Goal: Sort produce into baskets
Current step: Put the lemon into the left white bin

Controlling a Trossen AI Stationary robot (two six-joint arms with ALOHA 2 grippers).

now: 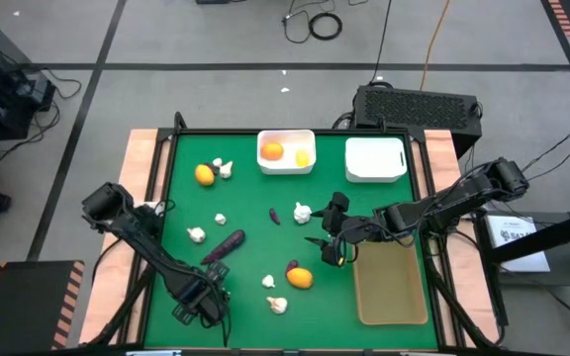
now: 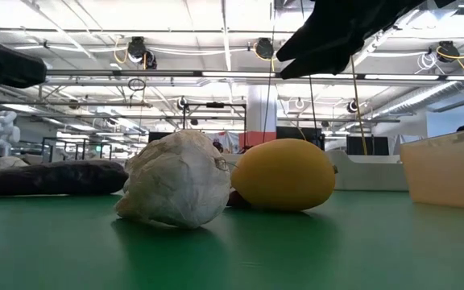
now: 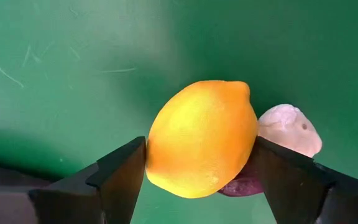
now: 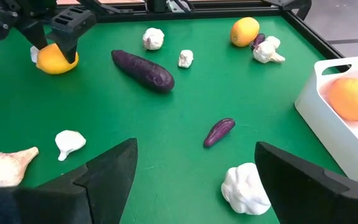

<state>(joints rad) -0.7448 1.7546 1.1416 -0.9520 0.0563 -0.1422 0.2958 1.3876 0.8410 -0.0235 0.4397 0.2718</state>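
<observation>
So the left hand [image 1: 204, 299] is down at the near-left part of the green desk [image 1: 255, 193], closed on an orange-yellow fruit [image 3: 201, 140]. From its wrist view the fingers look pressed against both sides, though how firm the grip is can't really be told. The step in hand is the pick, and the fruit looks to be sitting on the desk, not lifted yet. A garlic bulb [image 3: 291, 127] and a small purple bit [image 3: 241, 185] sit tucked right against it, so the next move probably wants a straight lift up to avoid dragging them along. Then it's a carry across to the far white bin [image 1: 286, 134], which already has orange fruit in it. On that route lie the long purple piece [image 1: 228, 244] and a couple of loose bulbs [image 1: 220, 220], so it needs some height. Further right, the right hand [image 1: 327, 235] hovers over mid-desk with its jaws wide and nothing between them, close to another bulb [image 1: 303, 211], and it could crowd that path. On its near side is another orange fruit [image 1: 300, 278], and past the hand are the second white bin [image 1: 375, 176] and the tan tray [image 1: 392, 314].
</observation>
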